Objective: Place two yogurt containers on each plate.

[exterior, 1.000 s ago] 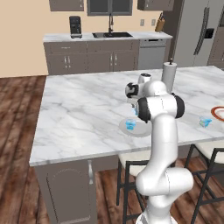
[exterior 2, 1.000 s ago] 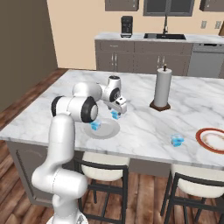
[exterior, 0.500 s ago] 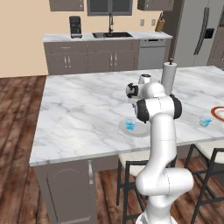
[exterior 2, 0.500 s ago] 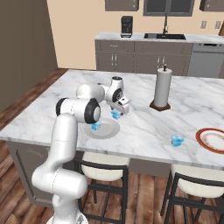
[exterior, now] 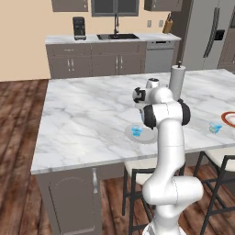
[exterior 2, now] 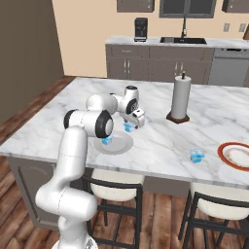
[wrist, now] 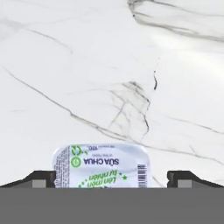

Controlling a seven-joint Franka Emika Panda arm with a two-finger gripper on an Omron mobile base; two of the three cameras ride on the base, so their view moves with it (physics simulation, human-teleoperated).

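Grey band is cutting off the lower part of the yogurt container (wrist: 101, 165) in hand view, frame edge is clipping the red-rimmed plate (exterior: 229, 118), arm is partly covering the grey plate (exterior: 142, 135).

Robot arm (exterior: 167, 151): glossy white rounded tubular links, dark grey bands at joints, bulbous white base section. Gripper (wrist: 113, 178): white hand block, two small dark square-tipped fingers (wrist: 41, 178).

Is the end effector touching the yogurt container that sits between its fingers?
Apart. In the hand view the yogurt container lies between the open end effector fingertips, with bare marble counter visible between it and the right fingertip.
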